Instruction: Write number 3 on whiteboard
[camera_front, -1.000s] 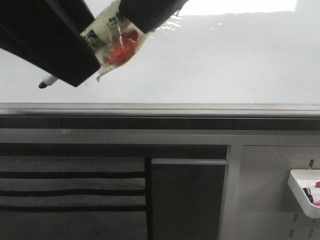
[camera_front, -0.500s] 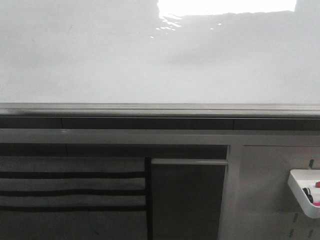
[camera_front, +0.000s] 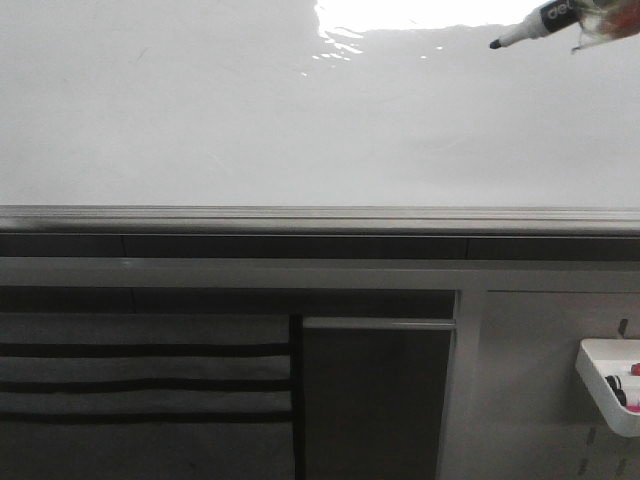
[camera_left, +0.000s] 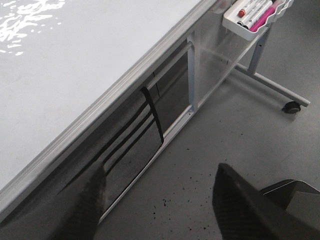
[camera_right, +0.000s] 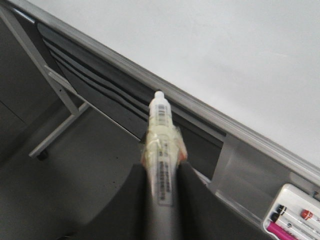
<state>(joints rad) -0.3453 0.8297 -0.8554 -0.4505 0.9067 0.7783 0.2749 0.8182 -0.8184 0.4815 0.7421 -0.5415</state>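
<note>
Marker held at the whiteboard's upper right

The black-tipped marker (camera_front: 528, 26) is clamped in the right gripper (camera_right: 161, 172) near the blank whiteboard (camera_front: 300, 130); the left gripper (camera_left: 160, 200) is spread apart, empty.

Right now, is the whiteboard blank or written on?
Blank as far as shown: the whiteboard carries only glare, no strokes. The marker tip hovers at its top right.

Front view close on whiteboard (camera_front: 200, 120); both wrist views oblique, seemingly farther
</note>
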